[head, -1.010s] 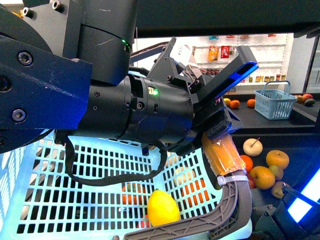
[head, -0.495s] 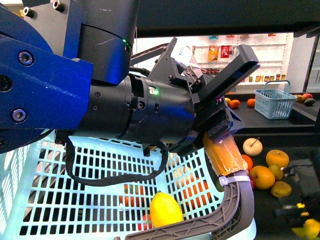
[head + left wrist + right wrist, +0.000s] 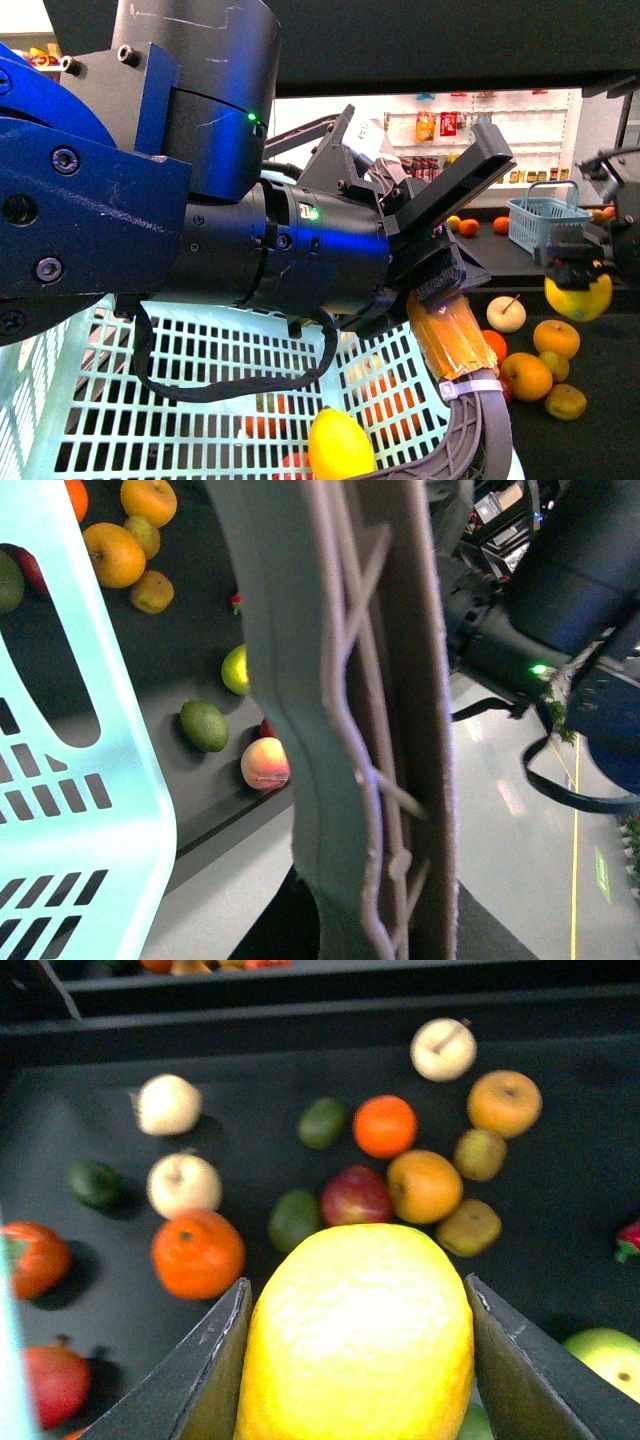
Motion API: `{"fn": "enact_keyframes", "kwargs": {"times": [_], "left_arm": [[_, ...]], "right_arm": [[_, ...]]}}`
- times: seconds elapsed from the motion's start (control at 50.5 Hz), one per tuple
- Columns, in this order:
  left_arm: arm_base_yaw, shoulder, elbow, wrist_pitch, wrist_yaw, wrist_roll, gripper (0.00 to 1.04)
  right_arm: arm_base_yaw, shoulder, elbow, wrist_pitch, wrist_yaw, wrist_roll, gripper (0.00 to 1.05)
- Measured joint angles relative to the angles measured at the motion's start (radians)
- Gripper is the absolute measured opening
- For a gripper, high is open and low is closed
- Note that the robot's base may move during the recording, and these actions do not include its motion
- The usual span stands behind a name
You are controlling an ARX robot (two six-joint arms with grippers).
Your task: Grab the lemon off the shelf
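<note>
Above the shelf, right gripper pinching lemon, clearest from its wrist, left gripper state unclear.

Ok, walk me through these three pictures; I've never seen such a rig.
This is a robot with two arms. The front picture comes from a camera on its body: the dark left arm fills it, above a pale turquoise basket holding one lemon. At the right edge, the right gripper holds a second lemon over the black shelf of loose fruit. The right wrist picture looks down past that held lemon. The left wrist picture shows the basket's handle close up, the basket and fruit beyond.
</note>
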Motion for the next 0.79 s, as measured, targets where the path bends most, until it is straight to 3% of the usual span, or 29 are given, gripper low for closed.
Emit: {"fn": "enact_keyframes", "kwargs": {"times": [0.416,0.792], "left_arm": [[0.0,0.0,0.0,0.0,0.0,0.0,0.08],[0.0,0.0,0.0,0.0,-0.002,0.0,0.08]], "right_arm": [[0.187,-0.076,-0.058,-0.008,-0.037,0.109,0.56],[0.278,-0.076,-0.121,0.011,-0.054,0.15,0.55]]}}
